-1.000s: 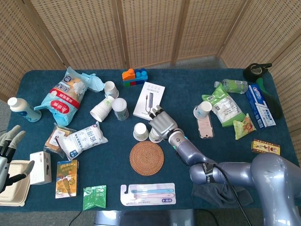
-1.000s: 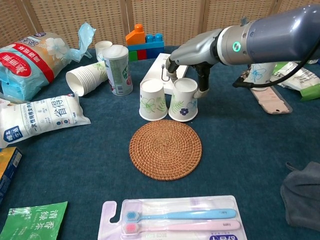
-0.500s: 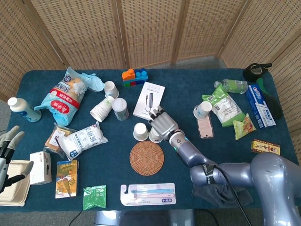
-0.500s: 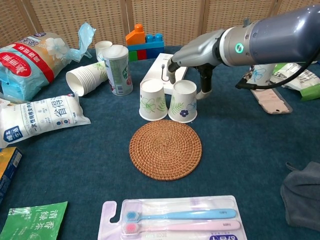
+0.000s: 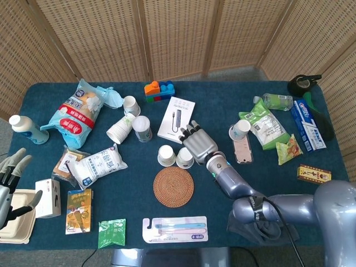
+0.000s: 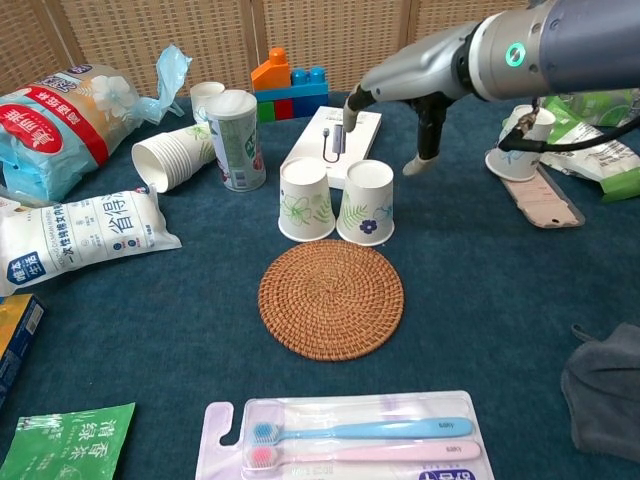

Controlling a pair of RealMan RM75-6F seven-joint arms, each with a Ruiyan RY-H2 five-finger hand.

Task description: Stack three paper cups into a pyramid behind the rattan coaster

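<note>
Two upside-down paper cups stand side by side just behind the rattan coaster (image 5: 173, 187) (image 6: 331, 298): a leaf-print cup (image 5: 166, 155) (image 6: 306, 199) and a flower-print cup (image 5: 184, 158) (image 6: 366, 202). My right hand (image 5: 199, 143) (image 6: 415, 85) hovers above and slightly right of the flower-print cup, fingers spread, holding nothing. Another paper cup (image 5: 240, 130) (image 6: 520, 145) stands at the right on a pink phone case. My left hand (image 5: 11, 177) hangs open at the table's front left edge, far from the cups.
A lying stack of cups (image 5: 119, 129) (image 6: 168, 157), a green can (image 6: 235, 139) and a white box (image 5: 176, 118) sit behind the two cups. Snack bags lie at the left, a toothbrush pack (image 6: 345, 438) in front of the coaster, a grey cloth (image 6: 605, 390) at front right.
My right hand has let go of the flower-print cup and risen away to the right. Both cups stay put behind the coaster. The left hand has barely moved.
</note>
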